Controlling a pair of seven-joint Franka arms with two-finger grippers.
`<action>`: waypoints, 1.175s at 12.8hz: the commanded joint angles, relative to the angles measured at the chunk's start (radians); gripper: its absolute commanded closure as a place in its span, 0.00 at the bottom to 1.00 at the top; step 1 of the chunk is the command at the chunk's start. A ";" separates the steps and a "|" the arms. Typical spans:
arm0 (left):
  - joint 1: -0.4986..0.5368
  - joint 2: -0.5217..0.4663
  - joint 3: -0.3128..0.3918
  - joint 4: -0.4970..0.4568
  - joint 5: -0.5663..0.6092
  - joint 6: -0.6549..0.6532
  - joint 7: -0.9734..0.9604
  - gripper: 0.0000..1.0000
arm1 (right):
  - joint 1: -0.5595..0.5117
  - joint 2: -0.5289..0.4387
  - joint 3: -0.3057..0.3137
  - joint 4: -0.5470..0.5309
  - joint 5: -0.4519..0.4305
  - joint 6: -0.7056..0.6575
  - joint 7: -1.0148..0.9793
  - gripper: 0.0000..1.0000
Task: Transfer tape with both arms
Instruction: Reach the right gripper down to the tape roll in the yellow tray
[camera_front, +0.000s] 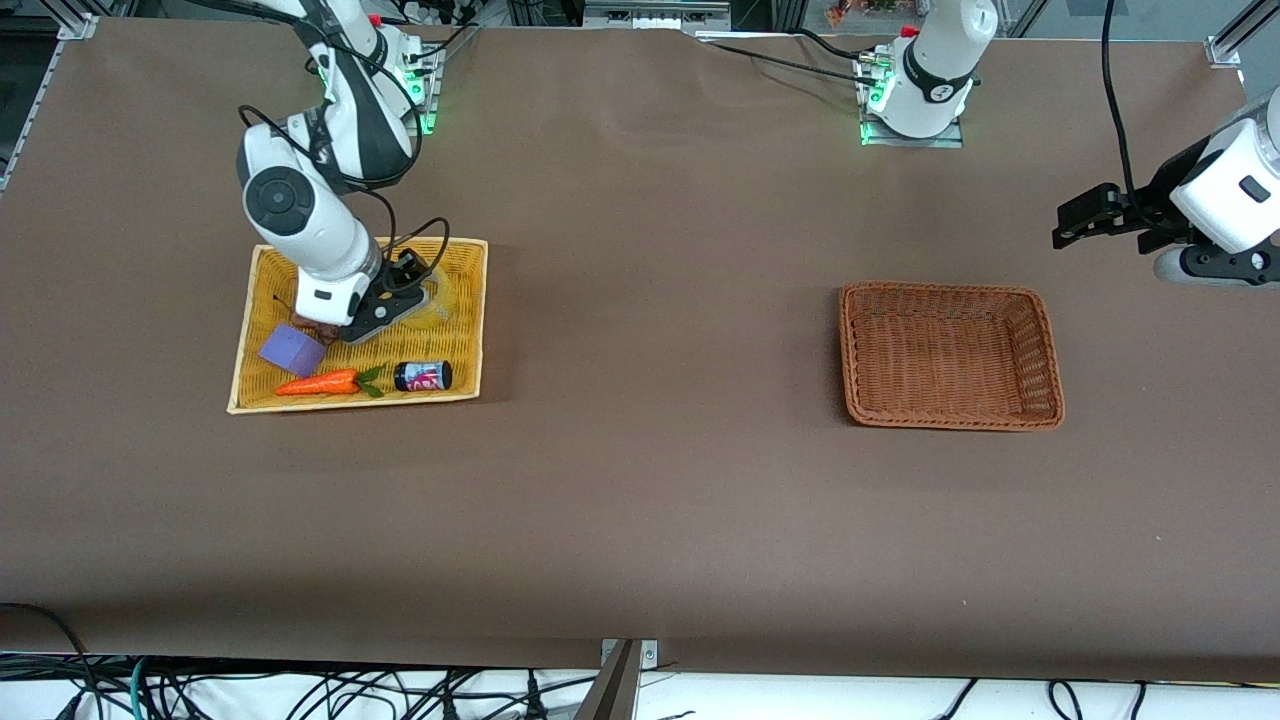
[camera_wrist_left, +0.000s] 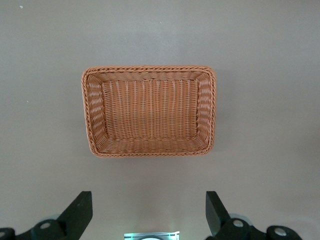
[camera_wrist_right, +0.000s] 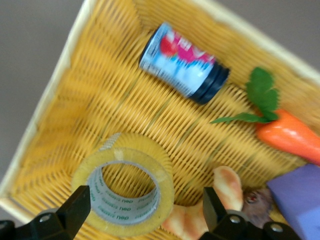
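The tape (camera_wrist_right: 166, 186), a pale yellow roll with a grey core, lies flat in the yellow wicker tray (camera_wrist_right: 60, 95). In the front view the tape (camera_front: 446, 300) lies beside the right arm's hand. My right gripper (camera_wrist_right: 145, 207) is open just above the tray, with the tape and part of the striped croissant toy (camera_wrist_right: 227, 186) between its fingers. In the front view my right gripper (camera_front: 392, 306) is low over the tray (camera_front: 470, 250). My left gripper (camera_wrist_left: 147, 212) is open and empty, high above the table. It waits at the left arm's end (camera_front: 1068, 222).
The yellow tray also holds a purple block (camera_front: 292, 350), a toy carrot (camera_front: 320, 382) and a small can (camera_front: 422, 376) on its side. An empty brown wicker basket (camera_front: 1040, 345) stands toward the left arm's end and shows in the left wrist view (camera_wrist_left: 94, 115).
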 joint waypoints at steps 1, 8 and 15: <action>0.011 0.005 0.000 0.012 -0.031 0.003 0.014 0.00 | -0.008 0.018 -0.011 -0.059 -0.019 0.091 -0.056 0.01; 0.005 0.006 0.000 0.012 -0.031 0.003 0.014 0.00 | -0.008 0.120 -0.033 -0.085 -0.019 0.268 -0.059 0.68; 0.008 0.006 0.000 0.012 -0.031 0.003 0.014 0.00 | -0.008 0.009 -0.047 -0.050 -0.011 0.164 -0.043 1.00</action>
